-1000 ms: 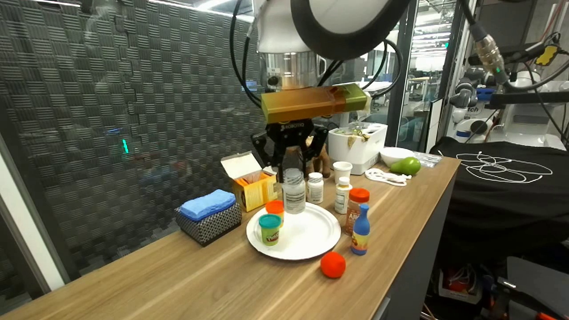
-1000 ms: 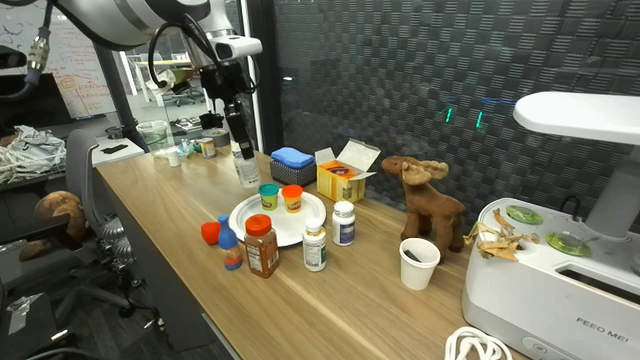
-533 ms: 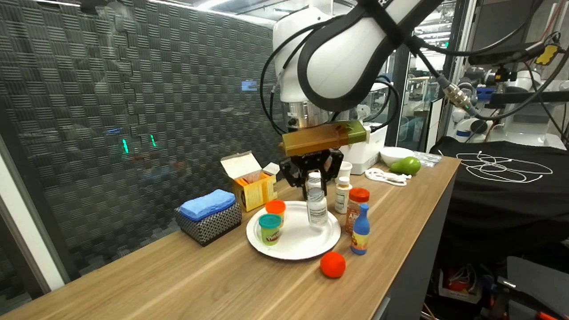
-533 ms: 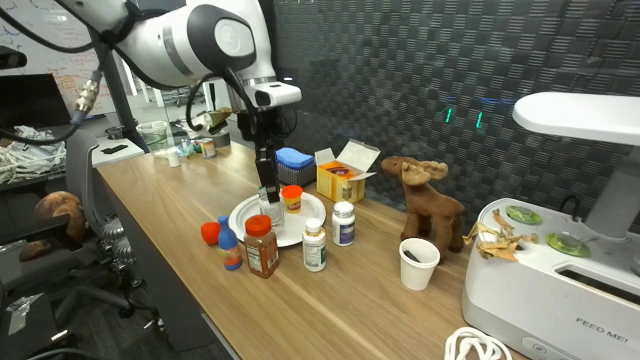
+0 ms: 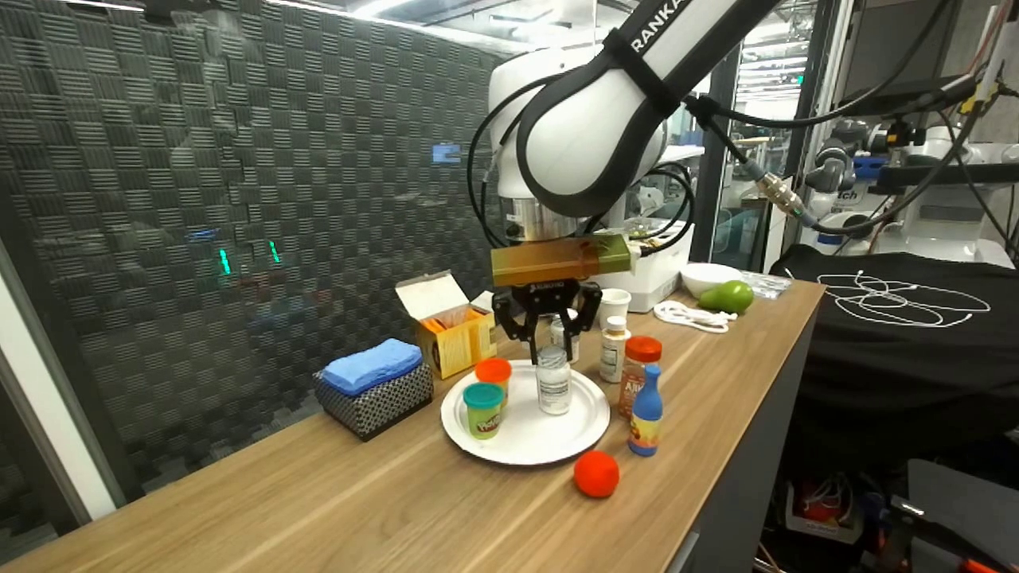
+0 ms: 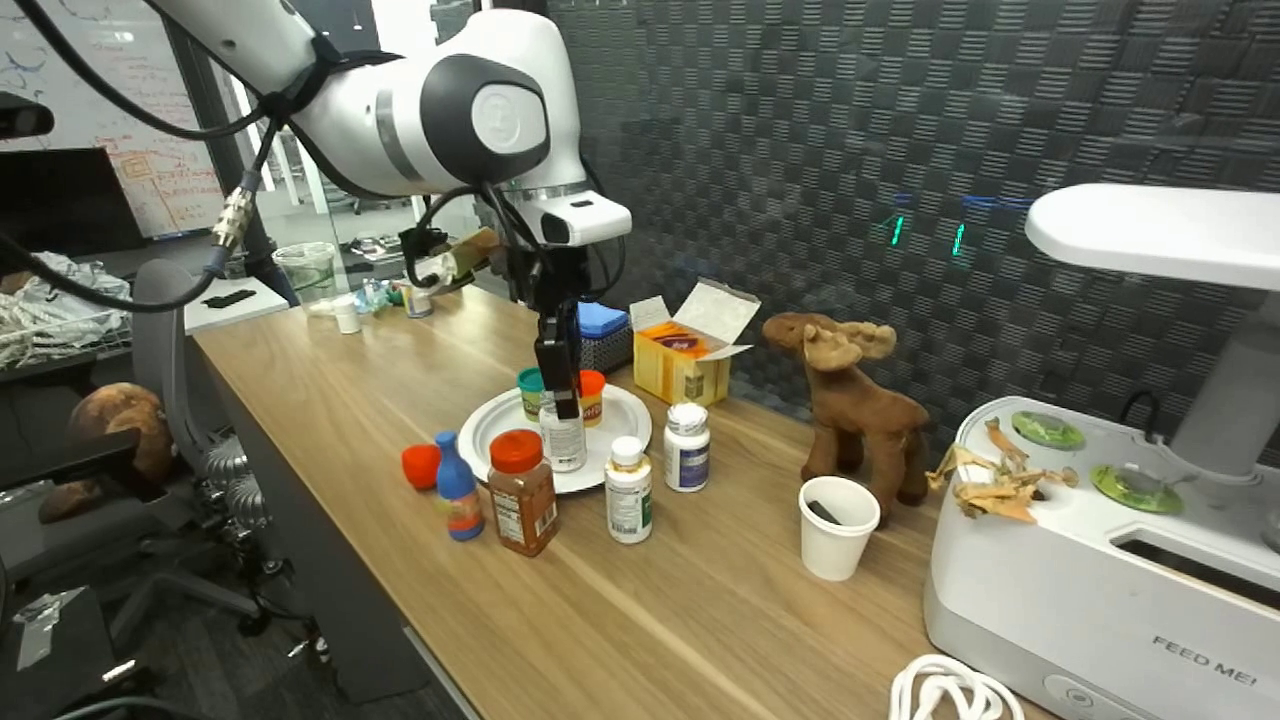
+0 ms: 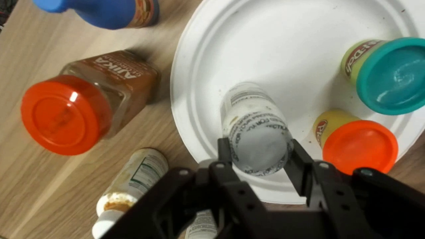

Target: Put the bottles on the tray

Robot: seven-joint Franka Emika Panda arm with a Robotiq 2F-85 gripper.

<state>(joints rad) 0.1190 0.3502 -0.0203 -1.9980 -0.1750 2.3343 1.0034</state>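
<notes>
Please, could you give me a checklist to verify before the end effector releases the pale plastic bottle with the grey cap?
1. Black end effector is closed on the pale plastic bottle with grey cap, at its top: ok.
2. Bottle is within the rim of the round white plate: ok.
3. Bottle's base touches the plate: cannot tell, contact is not clear.
4. Bottle is apart from the yellow tub with orange lid: ok, a gap shows.
5. Every other bottle is on the plate: not ok; the clear plastic jar with red lid and blue plastic bottle stand outside, on the wooden table.
</notes>
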